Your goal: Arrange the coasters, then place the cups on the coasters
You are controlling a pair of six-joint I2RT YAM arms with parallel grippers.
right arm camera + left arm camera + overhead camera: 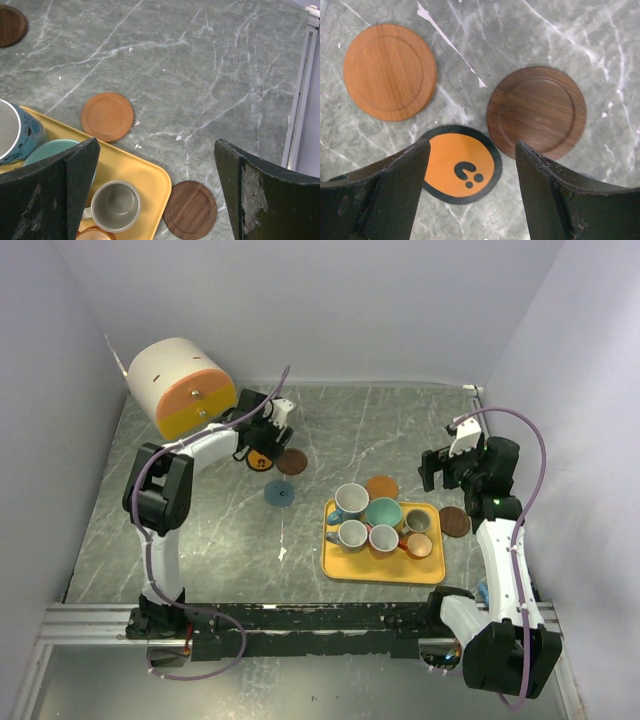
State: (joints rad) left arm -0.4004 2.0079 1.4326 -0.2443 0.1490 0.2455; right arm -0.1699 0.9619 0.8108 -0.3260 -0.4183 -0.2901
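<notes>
Left gripper (471, 147) low over the coasters at the far left, right gripper (156, 145) wide open near the yellow tray (150, 180).

The left jaws stand apart on both sides of the yellow-orange coaster (462, 170), which lies flat on the table (400, 430); no grip shows. The orange coaster (390, 72) and the dark brown coaster (536, 112) lie just beside it, the slate blue coaster (280, 493) a little nearer. The cups (383, 512) all sit in the tray, and the second orange coaster (107, 116) and the second brown coaster (190, 210) lie on the table beside it.
</notes>
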